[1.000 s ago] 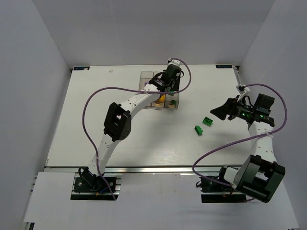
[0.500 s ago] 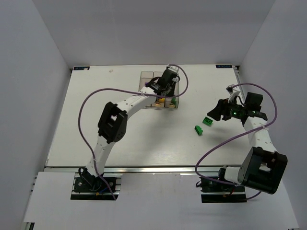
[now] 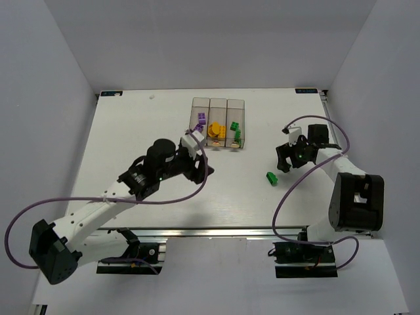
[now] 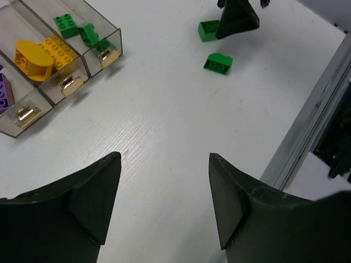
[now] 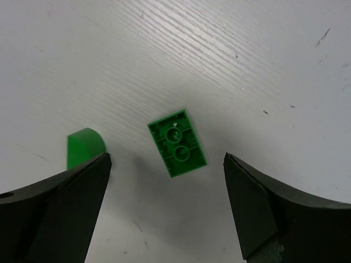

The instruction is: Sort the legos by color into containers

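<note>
Three joined clear containers (image 3: 218,100) stand at the back centre. They hold purple legos (image 3: 201,120), orange-yellow legos (image 3: 217,131) and green legos (image 3: 234,135); the left wrist view shows them too (image 4: 117,45). My left gripper (image 3: 198,172) is open and empty over bare table, in front of the containers. My right gripper (image 3: 286,161) is open, low over a green lego (image 5: 177,143) that lies studs-down between its fingers, untouched. A second green lego (image 3: 271,178) lies just left of it (image 5: 85,147).
The left wrist view shows both loose green legos (image 4: 218,62) (image 4: 209,29), with a right finger (image 4: 236,19) over the farther one. The table's metal front edge (image 4: 307,126) runs to the right. Purple cables loop from both arms.
My left arm has pulled back from over the containers to the table's middle. My right gripper has moved left and down, over the green lego.
</note>
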Controlling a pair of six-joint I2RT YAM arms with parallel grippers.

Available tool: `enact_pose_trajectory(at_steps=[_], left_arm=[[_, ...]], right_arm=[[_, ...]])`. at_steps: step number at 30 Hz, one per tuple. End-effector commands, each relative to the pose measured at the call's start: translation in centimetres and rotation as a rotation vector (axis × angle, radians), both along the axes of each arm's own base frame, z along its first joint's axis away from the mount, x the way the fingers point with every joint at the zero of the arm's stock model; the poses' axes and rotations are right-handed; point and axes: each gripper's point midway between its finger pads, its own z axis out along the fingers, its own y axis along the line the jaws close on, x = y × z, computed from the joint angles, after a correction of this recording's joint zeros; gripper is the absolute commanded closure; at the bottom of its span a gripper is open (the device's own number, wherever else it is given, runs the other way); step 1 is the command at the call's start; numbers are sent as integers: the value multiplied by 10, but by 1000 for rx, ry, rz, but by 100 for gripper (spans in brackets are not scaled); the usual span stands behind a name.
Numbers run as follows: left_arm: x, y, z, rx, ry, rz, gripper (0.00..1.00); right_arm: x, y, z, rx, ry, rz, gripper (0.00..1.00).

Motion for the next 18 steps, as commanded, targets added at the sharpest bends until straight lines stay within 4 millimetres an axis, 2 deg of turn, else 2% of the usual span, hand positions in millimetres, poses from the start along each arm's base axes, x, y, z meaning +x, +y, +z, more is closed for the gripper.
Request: enact_pose_trajectory(at_steps=[1,3,7,12,18], left_arm=[[-12,11,-20,20,-50,-32,24],[-10,20,-13,58,-95,-18,24],[-10,30,-7,74,-121,14,24],[-12,32,-5,73,-130,7,23],[-13,32,-5,72,-132,9,23]], right_arm=[[33,-21,4,-150,-70,27,12],[35,-24,-7,-173,-30,49,16],[37,-20,-12,-170,-15,92,20],[38,-9,-21,-161,-1,159,23],[33,-8,-39,-186,61,192,38]])
